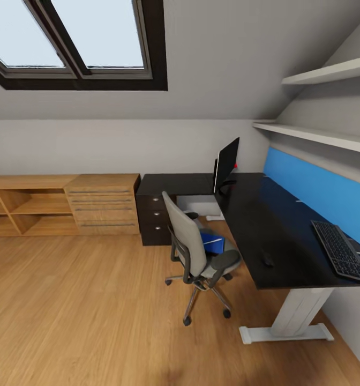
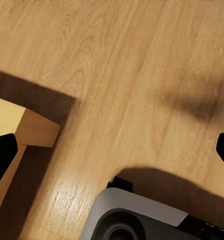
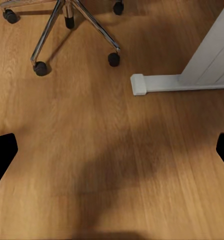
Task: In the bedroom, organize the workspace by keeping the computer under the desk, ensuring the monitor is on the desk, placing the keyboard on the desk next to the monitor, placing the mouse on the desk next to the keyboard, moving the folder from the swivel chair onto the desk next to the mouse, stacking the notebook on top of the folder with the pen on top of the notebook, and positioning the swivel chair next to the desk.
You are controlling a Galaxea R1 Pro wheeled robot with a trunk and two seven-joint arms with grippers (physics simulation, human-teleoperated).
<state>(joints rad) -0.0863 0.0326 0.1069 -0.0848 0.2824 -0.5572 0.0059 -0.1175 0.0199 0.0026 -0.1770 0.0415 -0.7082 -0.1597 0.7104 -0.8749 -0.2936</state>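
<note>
From your head view, you face an attic bedroom (image 1: 212, 64) with pale grey walls, a sloped ceiling and one dark-framed skylight (image 1: 78, 43) of two panes. A long L-shaped desk (image 1: 255, 225) with a glossy black top stands on white metal legs; a dark brown drawer unit (image 1: 154, 217) with round silver knobs sits under its far end. On the top you see one wide black flat monitor (image 1: 226, 163), seen nearly edge-on, one flat dark grey keyboard (image 1: 342, 251) at the near right, and one tiny rounded black mouse (image 1: 268, 260) well apart from it, near the front edge. One grey upholstered swivel chair (image 1: 193, 249) with black padded armrests and a chrome star base stands just beside the desk; a flat bright blue folder (image 1: 213, 241) lies on its seat. Low oak cabinets (image 1: 62, 206) line the far wall, and two pale shelves (image 1: 319, 107) hang above a blue wall panel (image 1: 319, 190).

In your left wrist view, the left gripper (image 2: 112, 150) stands spread wide and empty over smooth oak planks (image 2: 132, 75), with one pale wooden corner (image 2: 34, 127) and a rounded grey-and-black machine part (image 2: 137, 220) close by.

In your right wrist view, the right gripper (image 3: 112, 150) is likewise wide and empty; the chair's chrome spokes, four black casters and the desk's white foot show beyond it.
</note>
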